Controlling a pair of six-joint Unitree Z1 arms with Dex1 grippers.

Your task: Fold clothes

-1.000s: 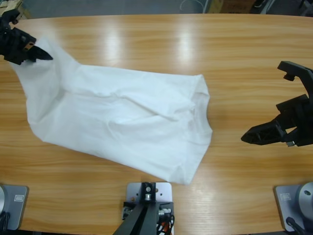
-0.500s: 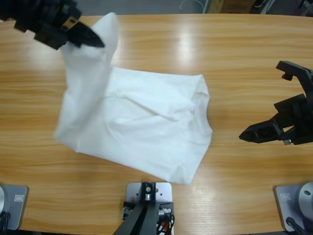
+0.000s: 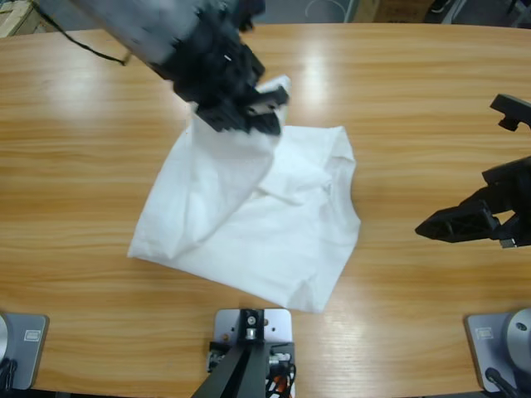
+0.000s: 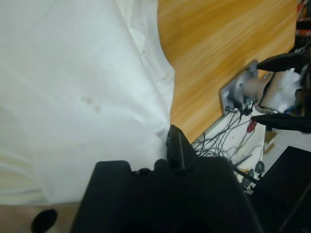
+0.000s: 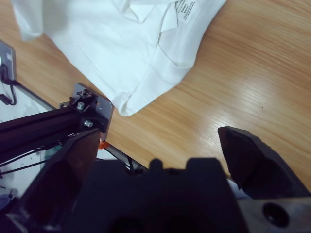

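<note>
Surface [image 3: 415,108]: long wooden top, bare wood showing all around the garment.
Left arm [image 3: 149,33]: comes in from the upper left corner of the high view and reaches toward the middle.
Left gripper [image 3: 249,112]: hangs above the shirt's upper edge, fingers pinching a bunch of white cloth; in the left wrist view the fabric presses right against the black body and fills most of the left half of the frame.
T-shirt [image 3: 274,224]: white, lying near the middle of the surface, slightly left of centre. One side is lifted off the wood and drawn up to the left gripper, draping back over the flat part in a loose diagonal fold. The lower part lies flat, with a corner pointing toward the near edge.
Label [image 5: 185,7]: small white tag with dark print, seen in the right wrist view near the shirt's folded edge.
Right gripper [image 3: 436,225]: over bare wood, well apart from the shirt, fingers spread and holding nothing; the right wrist view shows wood between them.
</note>
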